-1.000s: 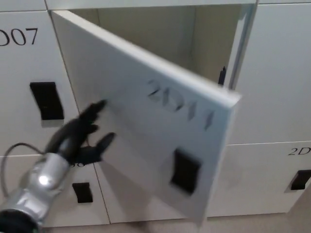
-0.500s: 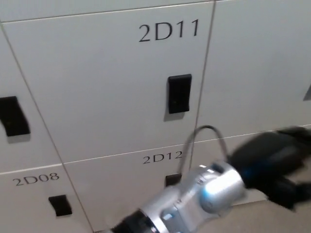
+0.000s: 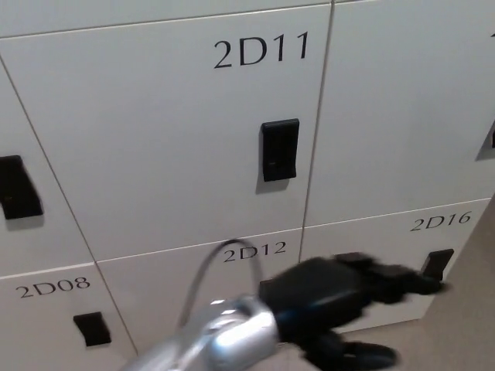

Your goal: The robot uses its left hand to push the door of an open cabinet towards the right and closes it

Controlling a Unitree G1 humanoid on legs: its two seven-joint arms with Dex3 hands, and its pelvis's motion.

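The cabinet door marked 2D11 is white and lies flush with the doors around it, shut. Its black handle sits near its right edge. My left hand is black, low in the picture, in front of the door marked 2D12. Its fingers are spread apart and point right, holding nothing. The silver forearm comes in from the bottom left with a grey cable looping above it. It does not touch door 2D11. My right hand does not show.
White doors surround it: 2D08 at lower left, 2D16 at lower right, an unmarked one at right. Each has a black handle. A strip of beige floor shows at the bottom right.
A second ago door 2D11 stood open with my left hand in front of its outer face; it swung right and shut. Since half a second ago my hand has dropped and drawn back left.
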